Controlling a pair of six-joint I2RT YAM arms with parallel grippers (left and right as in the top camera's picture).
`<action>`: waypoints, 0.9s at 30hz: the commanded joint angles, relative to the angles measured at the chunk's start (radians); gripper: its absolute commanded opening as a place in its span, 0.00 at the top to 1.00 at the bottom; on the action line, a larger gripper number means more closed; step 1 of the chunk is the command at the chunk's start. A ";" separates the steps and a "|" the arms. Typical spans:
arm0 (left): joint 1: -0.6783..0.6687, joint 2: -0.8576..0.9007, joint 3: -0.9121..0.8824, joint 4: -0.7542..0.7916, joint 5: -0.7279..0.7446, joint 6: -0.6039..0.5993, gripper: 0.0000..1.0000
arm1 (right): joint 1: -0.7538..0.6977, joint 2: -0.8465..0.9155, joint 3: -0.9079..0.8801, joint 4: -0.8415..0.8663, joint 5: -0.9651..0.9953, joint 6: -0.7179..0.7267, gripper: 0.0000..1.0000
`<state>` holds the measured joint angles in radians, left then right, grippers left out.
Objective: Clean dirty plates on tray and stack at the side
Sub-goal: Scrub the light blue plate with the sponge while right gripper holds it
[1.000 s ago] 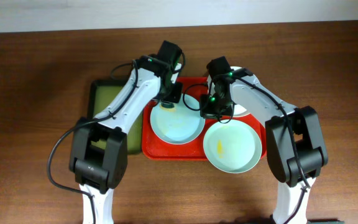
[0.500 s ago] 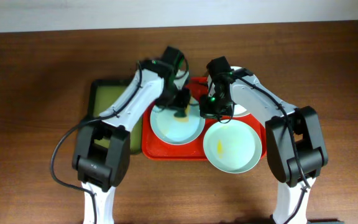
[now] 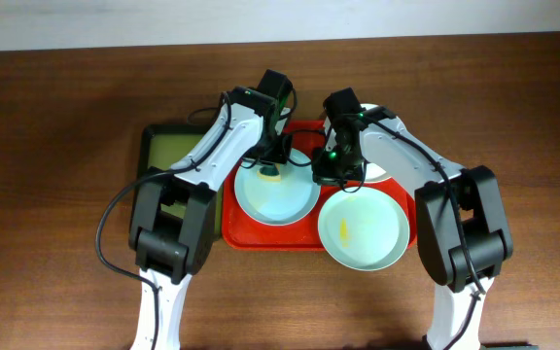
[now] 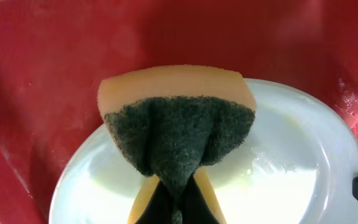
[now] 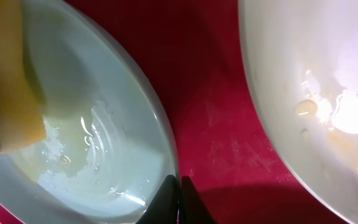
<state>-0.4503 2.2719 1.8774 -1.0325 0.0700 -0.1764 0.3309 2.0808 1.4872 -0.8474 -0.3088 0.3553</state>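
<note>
The light blue plate (image 3: 282, 199) lies on the red tray (image 3: 236, 228). My left gripper (image 3: 271, 165) is shut on a yellow sponge with a dark green scrub pad (image 4: 173, 106) and presses it on the plate's far part (image 4: 291, 168). My right gripper (image 3: 321, 176) is shut on the light blue plate's right rim (image 5: 169, 155), seen at the jaws (image 5: 179, 186). The mint green plate (image 3: 367, 233) with a yellow smear sits at the tray's front right corner. The white plate (image 5: 309, 81) lies on the tray, mostly under the right arm (image 3: 385, 173).
A narrower dark green tray (image 3: 163, 156) lies left of the red tray, partly under the left arm. Brown table (image 3: 56, 194) surrounds both trays. The two arms meet closely over the red tray's far half.
My left gripper with the sponge came down onto the light blue plate, moving a little to the right and back to the left. The right gripper and the plates have stayed put.
</note>
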 commanded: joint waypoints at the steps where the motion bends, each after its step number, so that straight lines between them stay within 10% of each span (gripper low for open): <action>1: -0.001 0.011 0.018 -0.014 -0.140 0.013 1.00 | 0.010 0.003 -0.007 -0.001 0.005 -0.006 0.96; 11: -0.018 0.016 -0.036 -0.029 0.293 0.096 1.00 | 0.010 0.003 -0.007 -0.003 0.005 -0.006 0.96; 16: 0.029 -0.077 0.000 -0.084 -0.054 0.095 1.00 | 0.010 0.003 -0.007 -0.002 0.005 -0.006 0.96; 22: 0.027 -0.076 -0.219 0.050 -0.142 0.011 1.00 | 0.010 0.003 -0.007 -0.009 0.005 -0.006 0.96; 27: 0.001 -0.077 -0.302 0.037 0.360 0.014 1.00 | 0.010 0.003 -0.007 -0.008 0.005 -0.006 0.96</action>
<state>-0.4236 2.1685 1.6238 -0.9672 0.0692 -0.1547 0.3317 2.0808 1.4872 -0.8604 -0.3000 0.3542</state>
